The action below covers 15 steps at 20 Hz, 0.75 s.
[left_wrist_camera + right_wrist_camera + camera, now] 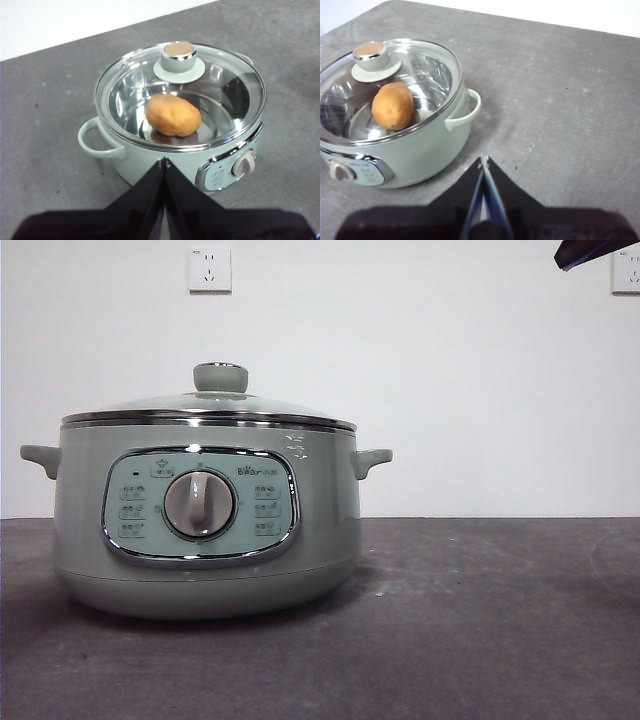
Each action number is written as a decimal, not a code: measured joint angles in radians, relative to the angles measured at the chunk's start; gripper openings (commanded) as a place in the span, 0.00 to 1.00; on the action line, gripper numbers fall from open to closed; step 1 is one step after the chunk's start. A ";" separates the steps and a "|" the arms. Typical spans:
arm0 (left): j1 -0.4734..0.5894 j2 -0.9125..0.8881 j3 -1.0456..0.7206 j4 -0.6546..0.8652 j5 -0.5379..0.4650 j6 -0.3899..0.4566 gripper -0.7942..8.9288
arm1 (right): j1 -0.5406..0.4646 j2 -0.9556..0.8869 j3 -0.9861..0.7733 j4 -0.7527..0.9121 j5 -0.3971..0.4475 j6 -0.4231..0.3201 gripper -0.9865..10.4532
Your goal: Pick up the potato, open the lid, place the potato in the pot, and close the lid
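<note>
The oval orange-brown potato [173, 115] is sitting inside the round sage-green pot [205, 525] beneath the seated domed glass lid [180, 95], so both the left gripper [164, 162] and right gripper [484, 162] are hanging clear above the grey worktop [560, 110], jaws pressed together.

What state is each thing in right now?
potato: inside the pot, under the glass.
lid: closed, seated on the pot.
pot: upright on the table, covered.
left gripper: shut, empty, clear of the pot.
right gripper: shut, empty, clear of the pot.
</note>
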 measured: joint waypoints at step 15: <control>0.412 -0.318 -0.422 0.399 0.235 0.045 0.08 | 0.000 -0.004 0.000 -0.003 0.000 0.004 0.09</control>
